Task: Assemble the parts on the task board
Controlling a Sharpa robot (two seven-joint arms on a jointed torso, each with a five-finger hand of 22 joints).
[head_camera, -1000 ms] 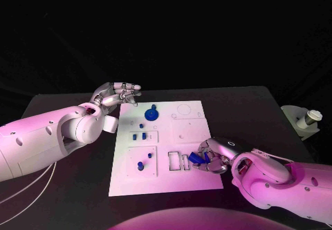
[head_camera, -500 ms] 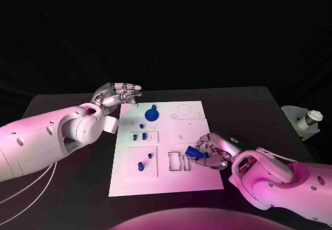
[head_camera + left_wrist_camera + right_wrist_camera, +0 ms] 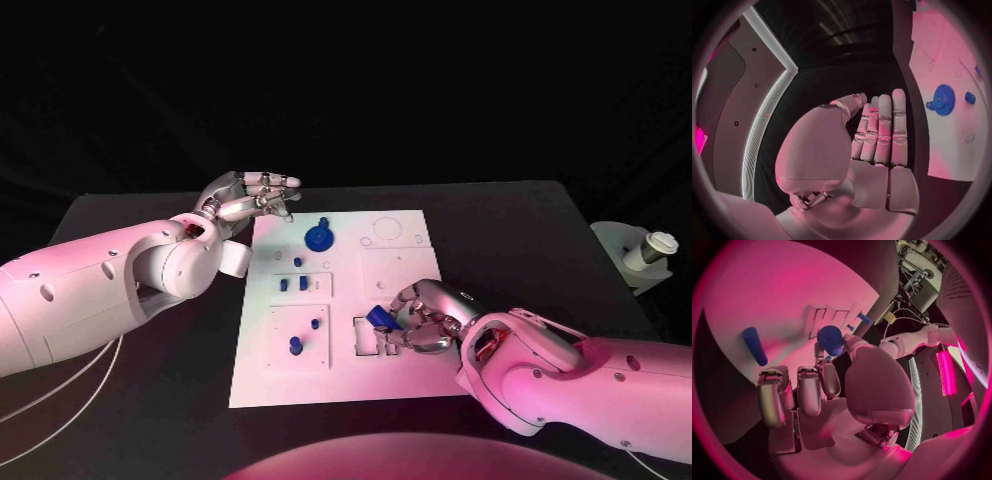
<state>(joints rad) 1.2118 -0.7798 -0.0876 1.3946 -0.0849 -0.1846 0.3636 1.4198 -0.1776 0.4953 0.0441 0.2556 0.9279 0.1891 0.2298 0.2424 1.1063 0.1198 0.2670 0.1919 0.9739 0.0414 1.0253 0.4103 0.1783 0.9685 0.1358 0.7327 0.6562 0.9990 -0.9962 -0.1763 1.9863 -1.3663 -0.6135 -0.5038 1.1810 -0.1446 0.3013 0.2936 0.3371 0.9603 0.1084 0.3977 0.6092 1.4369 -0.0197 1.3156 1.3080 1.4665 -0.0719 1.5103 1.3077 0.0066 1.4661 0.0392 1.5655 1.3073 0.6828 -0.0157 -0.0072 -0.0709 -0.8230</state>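
We work over a wide black bench (image 3: pixel 562 215) with the flat white rectangular task board (image 3: pixel 404 385) lying at its middle, long sides running from the near edge toward the far edge.

Our left hand (image 3: pixel 253 196) hangs just off the board's far left corner; its fingers (image 3: pixel 882 131) lie straight and pressed side by side, holding nothing, and we judge it should keep clear there.

Our right hand (image 3: pixel 421 318) sits over the board's near right part, above the pair of narrow upright rectangular slots (image 3: pixel 371 338). Its fingers (image 3: pixel 811 390) are curled, and the thumb and a fingertip pinch a small blue cylindrical peg-like part (image 3: pixel 382 318), lifted off the board and tilted.

Other parts rest on the board: a round blue toothed gear with a small handle (image 3: pixel 317 238) near the far edge, two small blue blocks (image 3: pixel 293 284) standing in a recess at the left-centre, and a blue stub (image 3: pixel 294 345) near the left side toward the near edge. The right wrist view also shows a slim blue rod (image 3: pixel 754 346) lying flat on the board.

For the step in hand, seating the pinched part, we judge the point is alignment: square the part to its opening first, lower it gently, and let go only once it sits. Which opening it belongs to we cannot tell.
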